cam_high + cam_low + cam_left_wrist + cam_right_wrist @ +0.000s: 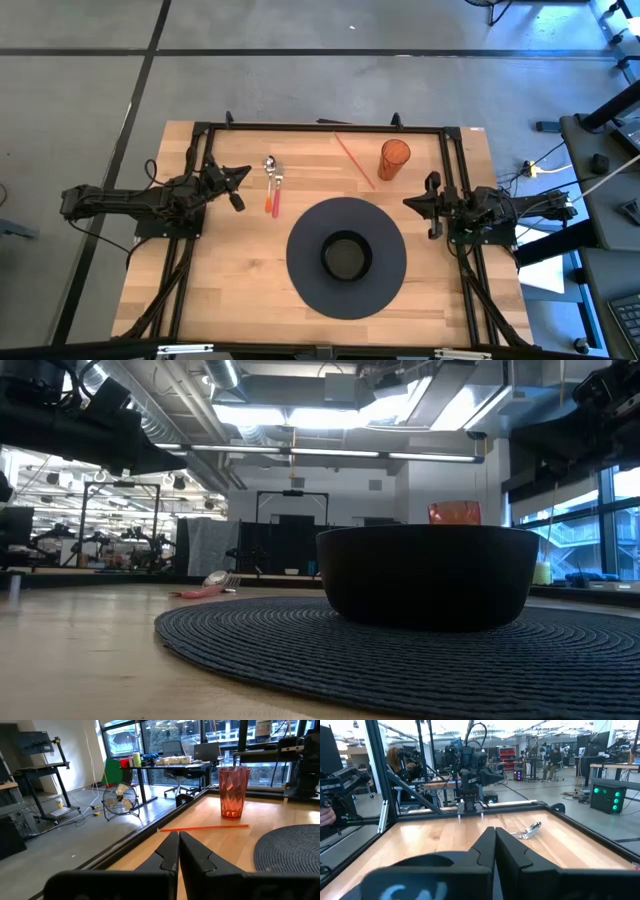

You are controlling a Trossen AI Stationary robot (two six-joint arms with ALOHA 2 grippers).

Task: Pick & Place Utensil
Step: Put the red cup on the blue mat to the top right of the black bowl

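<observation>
The utensil [272, 187], with a shiny silver head and an orange-red handle, lies flat on the wooden table left of the mat, head toward the far edge. A second, similar piece lies close beside it. The low view shows the utensil [208, 589] far off, and the right wrist view shows its silver head [530, 830]. My left gripper [246, 176] hovers shut just left of the utensil, pointing level toward the table's right. My right gripper [408, 203] waits shut at the right side, its fingers [485, 851] closed together. The left fingers [192, 855] are also closed.
A black bowl [346, 255] stands in the middle of a round dark woven mat [300, 290]. An orange ribbed cup [393, 160] stands upright at the far right, with a thin orange stick [354, 162] lying beside it. A black frame [320, 127] borders the table.
</observation>
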